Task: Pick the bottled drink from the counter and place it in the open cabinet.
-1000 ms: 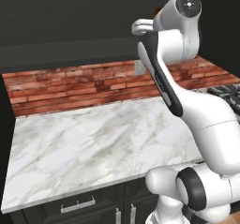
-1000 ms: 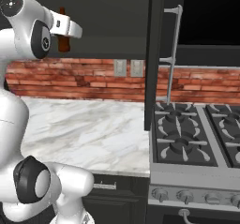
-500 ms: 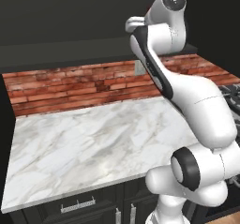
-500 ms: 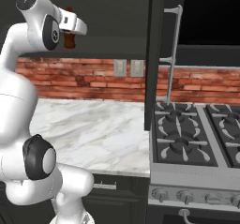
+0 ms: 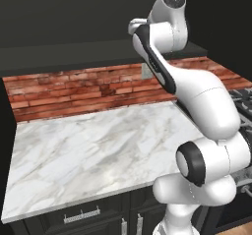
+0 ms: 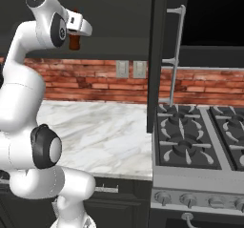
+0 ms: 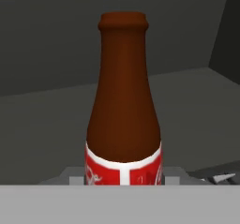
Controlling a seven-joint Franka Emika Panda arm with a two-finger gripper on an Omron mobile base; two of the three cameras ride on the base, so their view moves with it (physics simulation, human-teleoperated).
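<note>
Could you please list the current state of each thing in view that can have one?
Bottle: upright, lifted off the counter, held up at the cabinet.
Pincer: shut on the bottle.
Cabinet: open, dark inside.
Cabinet door: swung open beside the stove.
Counter: bare marble.
Stove: burners unlit.

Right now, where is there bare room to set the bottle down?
The cabinet floor ahead of the bottled drink looks bare, bordered by the back wall and the right side wall. The counter is open marble between the brick backsplash and the stove. The gripper grips the bottle.
</note>
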